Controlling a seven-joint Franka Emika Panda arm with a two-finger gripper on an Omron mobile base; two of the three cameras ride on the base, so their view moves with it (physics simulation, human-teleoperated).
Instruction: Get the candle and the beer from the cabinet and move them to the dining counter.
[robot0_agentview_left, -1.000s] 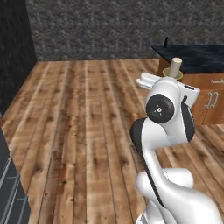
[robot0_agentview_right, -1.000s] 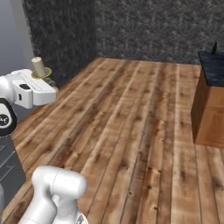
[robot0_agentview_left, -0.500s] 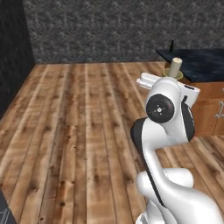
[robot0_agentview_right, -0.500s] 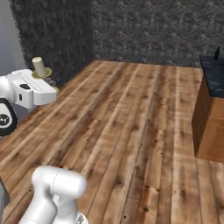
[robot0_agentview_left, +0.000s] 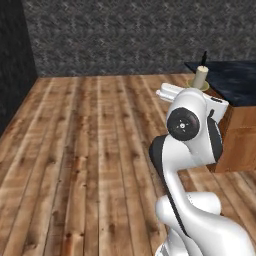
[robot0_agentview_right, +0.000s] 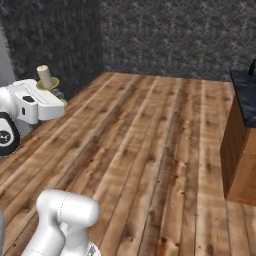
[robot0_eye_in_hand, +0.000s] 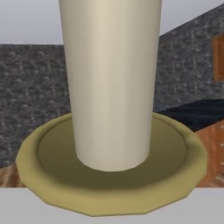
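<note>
The candle (robot0_agentview_left: 201, 75), a cream-white pillar on an olive dish holder, rides upright at the tip of my raised hand. My gripper (robot0_agentview_right: 50, 89) is shut on the candle (robot0_agentview_right: 44, 76) at its base, with the fingers hidden under the dish. In the hand view the candle (robot0_eye_in_hand: 111, 83) and its dish loom very close. The dining counter (robot0_agentview_left: 231, 76), black-topped on a wood base, stands to the right, just beyond the hand. Its near end is in the right base view as well, the dining counter (robot0_agentview_right: 244, 96). The cabinet is out of view.
A thin dark upright thing (robot0_agentview_left: 204, 56) stands on the counter; I cannot tell whether it is the beer. Wood plank floor (robot0_agentview_left: 95, 145) stretches ahead to a dark stone wall (robot0_agentview_right: 170, 35). The counter's wood side (robot0_agentview_right: 239, 152) stands at the right.
Both base views have shifted, so the base has moved; the counter now sits nearer and larger at the right. The candle stays in the shut gripper.
</note>
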